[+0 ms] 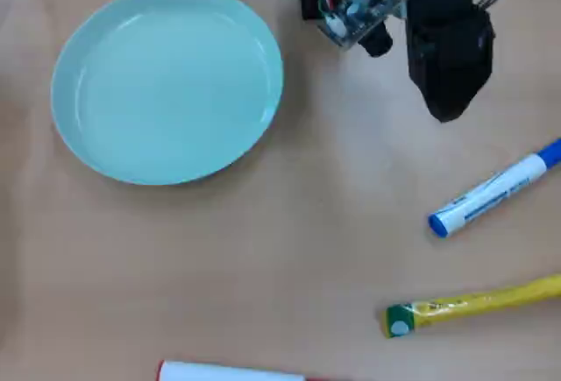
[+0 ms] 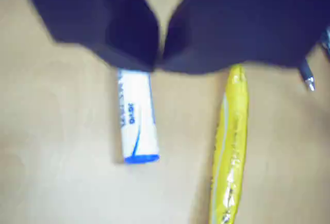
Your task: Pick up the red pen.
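Observation:
Only the white barrel of the red pen (image 1: 230,371) shows at the bottom edge of the overhead view, lying flat and mostly cut off by the frame. Its red cap is barely visible at the right end. It is out of the wrist view. My black gripper (image 1: 447,111) hangs at the top right of the overhead view, far from the pen. In the wrist view the gripper (image 2: 160,63) has its two dark jaws meeting at the tips with nothing between them.
A light green plate (image 1: 70,127) sits at the upper left. A white marker with a blue cap (image 1: 493,190) (image 2: 136,118) and a yellow tube with a green end (image 1: 473,304) (image 2: 230,147) lie on the right, below the gripper.

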You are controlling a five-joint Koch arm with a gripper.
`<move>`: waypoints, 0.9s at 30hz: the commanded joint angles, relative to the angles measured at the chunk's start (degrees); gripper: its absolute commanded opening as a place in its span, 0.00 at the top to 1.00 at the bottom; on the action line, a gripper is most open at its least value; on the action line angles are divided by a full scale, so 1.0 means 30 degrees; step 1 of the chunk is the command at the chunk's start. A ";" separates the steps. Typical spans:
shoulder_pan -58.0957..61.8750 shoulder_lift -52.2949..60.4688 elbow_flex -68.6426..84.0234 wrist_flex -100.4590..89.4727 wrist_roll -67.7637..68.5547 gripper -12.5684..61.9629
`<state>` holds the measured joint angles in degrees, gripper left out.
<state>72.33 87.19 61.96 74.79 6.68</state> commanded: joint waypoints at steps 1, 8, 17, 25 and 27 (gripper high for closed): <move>-0.0850 0.2256 0.3281 -0.3252 0.0322 0.92; -0.0762 0.3135 0.4424 -0.3281 0.0293 0.92; 0.0088 0.3076 0.6357 -0.3457 0.0410 0.92; 0.0410 0.3018 0.7705 -0.3984 0.0498 0.92; 0.0410 0.3047 0.7705 -0.4102 0.0498 0.92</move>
<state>73.39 94.04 86.40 65.92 6.77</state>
